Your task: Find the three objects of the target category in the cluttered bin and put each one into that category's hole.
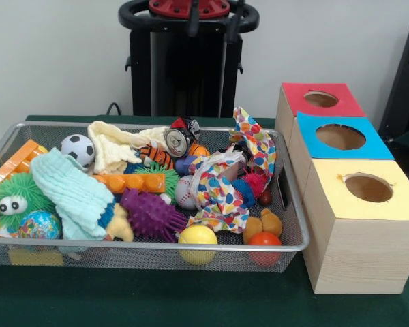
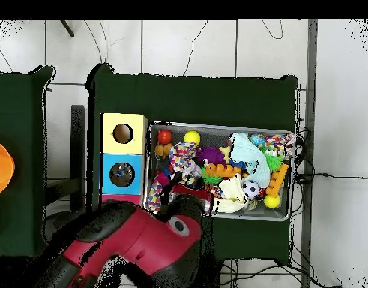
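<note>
The wire mesh bin (image 1: 284,197) sits on the green table (image 1: 157,300), heaped with toys and cloths. No clear plastic bottle can be picked out in the heap in either view. A crushed metal can (image 1: 178,141) with a silver top lies at the far side near the middle. A spotted cloth (image 1: 221,187) sprawls right of centre, a pale blue cloth (image 1: 71,194) covers the left part, and a yellow ball (image 1: 197,244) and a red ball (image 1: 264,246) rest against the near wall.

Just right of the bin stand three wooden boxes with round holes: a yellow-topped box (image 1: 362,204) nearest, a blue-topped box (image 1: 337,139) behind it, and a red-topped box (image 1: 319,102) farthest.

The front view shows the gripper's two dark fingers at the top, in front of the robot's pedestal (image 1: 187,61). The overhead view shows the red arm (image 2: 130,244) reaching over the bin's corner beside the boxes, hiding most of the red-topped box. The gripper is wide open.
</note>
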Controlling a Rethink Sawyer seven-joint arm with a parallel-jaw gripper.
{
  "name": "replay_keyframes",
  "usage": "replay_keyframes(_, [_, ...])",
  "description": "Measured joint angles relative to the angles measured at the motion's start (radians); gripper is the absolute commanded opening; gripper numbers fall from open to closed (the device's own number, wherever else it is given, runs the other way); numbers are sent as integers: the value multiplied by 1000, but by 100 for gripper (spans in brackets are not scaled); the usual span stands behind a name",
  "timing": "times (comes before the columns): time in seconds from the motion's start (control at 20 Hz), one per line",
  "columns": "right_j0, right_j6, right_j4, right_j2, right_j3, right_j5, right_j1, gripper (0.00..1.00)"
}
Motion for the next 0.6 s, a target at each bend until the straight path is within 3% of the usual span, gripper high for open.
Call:
replay_keyframes(0.3, [-108,-3,0,0,0,0,-10,100])
replay_keyframes(0.6, [-152,-5,0,4,0,0,-15,100])
